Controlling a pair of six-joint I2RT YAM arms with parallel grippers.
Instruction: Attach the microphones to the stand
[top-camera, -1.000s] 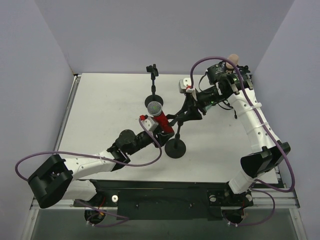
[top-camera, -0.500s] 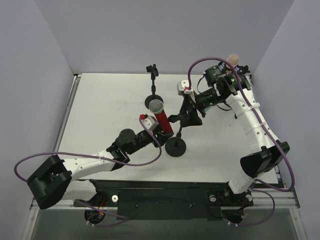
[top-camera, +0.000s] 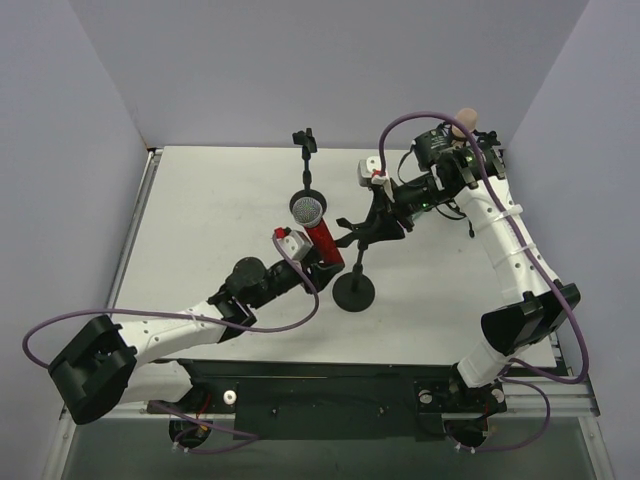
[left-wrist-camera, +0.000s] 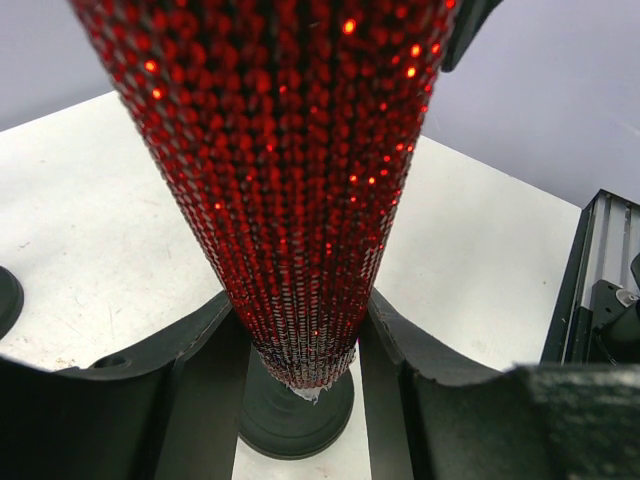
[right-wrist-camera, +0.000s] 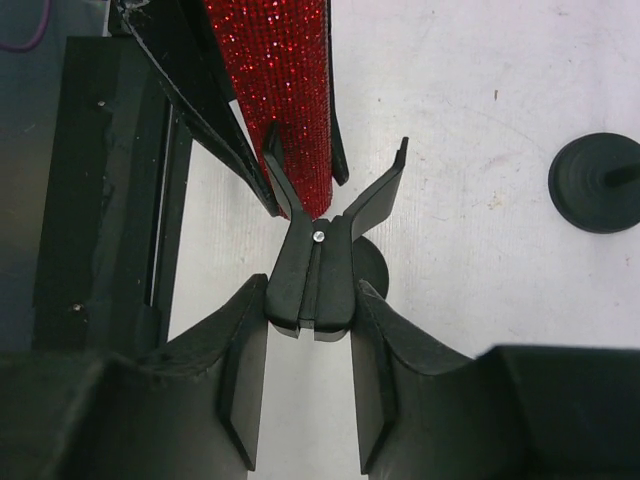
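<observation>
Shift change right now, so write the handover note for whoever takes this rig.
Left gripper: shut on the glittery red microphone with silver mesh head.
Right gripper: shut on the black forked clip of the near round-based stand.
Done: the red microphone's tail is at the fork's mouth, not yet seated.
Left: press it in. The peach-pink microphone shows behind the right arm, mounting unclear. The mint green microphone is mostly hidden under the right arm's wrist.
</observation>
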